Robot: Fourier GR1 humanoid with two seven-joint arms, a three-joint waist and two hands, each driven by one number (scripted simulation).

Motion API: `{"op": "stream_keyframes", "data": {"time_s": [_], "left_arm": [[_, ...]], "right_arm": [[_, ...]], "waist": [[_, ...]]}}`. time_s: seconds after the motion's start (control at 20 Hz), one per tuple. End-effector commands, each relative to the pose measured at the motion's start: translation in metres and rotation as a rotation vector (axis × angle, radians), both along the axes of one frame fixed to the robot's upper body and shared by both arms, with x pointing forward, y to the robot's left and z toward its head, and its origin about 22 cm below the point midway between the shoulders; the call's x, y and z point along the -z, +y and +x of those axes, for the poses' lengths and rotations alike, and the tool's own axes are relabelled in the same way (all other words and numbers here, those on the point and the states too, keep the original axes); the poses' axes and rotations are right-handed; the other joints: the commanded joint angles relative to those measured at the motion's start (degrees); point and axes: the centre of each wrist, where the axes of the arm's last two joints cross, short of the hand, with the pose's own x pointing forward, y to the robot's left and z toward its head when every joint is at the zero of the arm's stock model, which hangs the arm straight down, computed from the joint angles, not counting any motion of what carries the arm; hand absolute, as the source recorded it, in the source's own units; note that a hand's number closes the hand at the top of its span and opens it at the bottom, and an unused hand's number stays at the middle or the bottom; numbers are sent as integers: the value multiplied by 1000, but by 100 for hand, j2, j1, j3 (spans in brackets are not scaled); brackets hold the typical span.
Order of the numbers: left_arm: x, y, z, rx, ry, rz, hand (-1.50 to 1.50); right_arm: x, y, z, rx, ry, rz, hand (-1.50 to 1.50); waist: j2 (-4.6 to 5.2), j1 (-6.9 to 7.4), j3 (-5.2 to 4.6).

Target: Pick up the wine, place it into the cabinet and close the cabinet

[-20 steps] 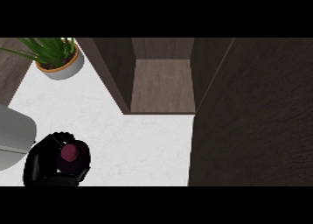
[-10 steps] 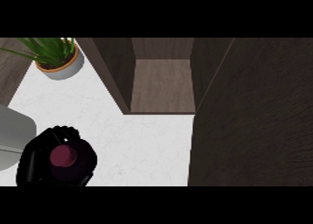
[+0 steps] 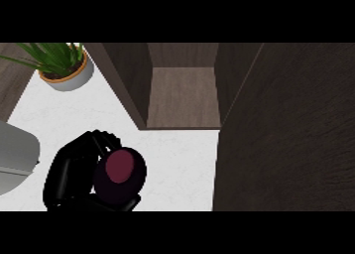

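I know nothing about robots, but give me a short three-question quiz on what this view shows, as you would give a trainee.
1. True or false: the wine bottle already stands on the cabinet shelf.
2. Which thing sits in the far left corner of the counter? A) a kettle B) a potted plant C) a bowl
3. Fill in: the black hand has its fingers ____ round the bottle.

Key:
1. False. The bottle is in the hand, over the counter, short of the open cabinet.
2. B
3. curled
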Motion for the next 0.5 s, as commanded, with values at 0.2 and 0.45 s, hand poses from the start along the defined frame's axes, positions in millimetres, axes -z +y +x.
{"op": "stream_keyframes", "data": {"time_s": [0.2, 0.45], "left_arm": [[-45, -62, 17, 56, -3, -35, 150], [-59, -89, 21, 47, 19, -54, 150]], "right_arm": [[-8, -1, -18, -25, -47, 50, -150], [-10, -8, -12, -39, -64, 47, -150]], "waist": [[11, -11, 0], [12, -3, 0]]}}
